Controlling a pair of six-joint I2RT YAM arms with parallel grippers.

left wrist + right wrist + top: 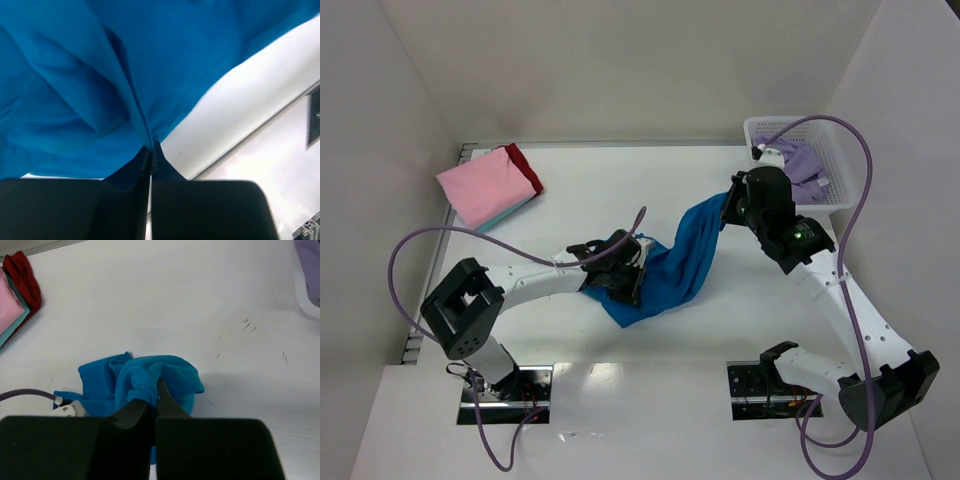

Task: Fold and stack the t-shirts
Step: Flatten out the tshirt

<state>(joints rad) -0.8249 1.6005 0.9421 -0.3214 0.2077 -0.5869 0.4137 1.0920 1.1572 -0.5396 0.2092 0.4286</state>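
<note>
A bright blue t-shirt (pixel 675 265) hangs stretched between both grippers over the middle of the table. My left gripper (pixel 625 280) is shut on its lower left part, where a fold of blue cloth (pixel 100 75) runs into the closed fingertips (pixel 148 155). My right gripper (pixel 728 210) is shut on the shirt's upper right end, with a bunched blue wad (pixel 170 372) pinched at its tips (pixel 156 390). A folded stack lies at the far left, with a pink shirt (pixel 485 185) on top and a red one (pixel 525 165) under it. A lavender shirt (pixel 800 165) lies in the basket.
The white mesh basket (pixel 835 200) stands at the back right corner, close behind the right arm. A purple cable (pixel 420 250) loops around the left arm. The table's front edge (pixel 260 135) shows beside the blue cloth. White walls enclose the table on three sides.
</note>
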